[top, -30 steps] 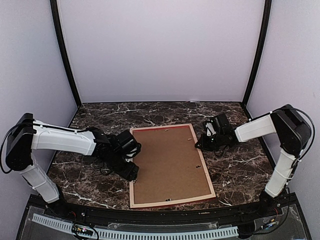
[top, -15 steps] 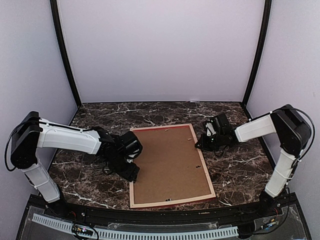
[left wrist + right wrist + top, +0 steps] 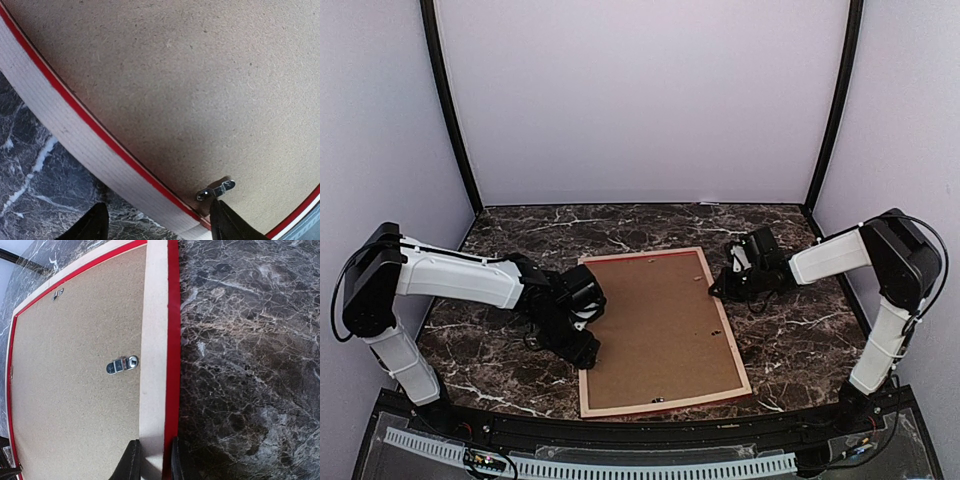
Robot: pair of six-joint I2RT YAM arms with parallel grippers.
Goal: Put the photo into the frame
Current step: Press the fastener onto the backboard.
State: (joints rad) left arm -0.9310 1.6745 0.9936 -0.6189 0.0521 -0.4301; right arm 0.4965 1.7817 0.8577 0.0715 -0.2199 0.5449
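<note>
We count 1 large thin-railed rectangular frame (image 3: 670, 404), 1 plain brown fibreboard backing board (image 3: 655, 325) and 2 grippers, all on a dark marble-pattern table (image 3: 790, 340).

The frame lies flat, face down, approx mid-table and turned slightly. Its pale wood back is up and the bright red shows only along the rail edges. The backing board sits inside the rails.

Small metal turn clips: the right wrist cam shows 2, one (image 3: 122, 364) on the board beside the right rail and one (image 3: 57, 291) near the far rail. The left wrist cam shows 1 more (image 3: 216, 190) by the frame's near-left corner. We can't get a sure total from the top view.

The left gripper (image 3: 584, 350) is at the frame's left rail, toward the near corner. Its jaws are spread wide and straddle the rail w/o clamping it. One finger (image 3: 95, 225) is over the marble outside the frame; the other is over the board, just beside that clip.

The right gripper (image 3: 718, 290) is at the right rail, close to the far-right corner. Its jaws are drawn narrow, w/ the pale rail and its red edge pinched between the two fingers (image 3: 131, 462).
</note>
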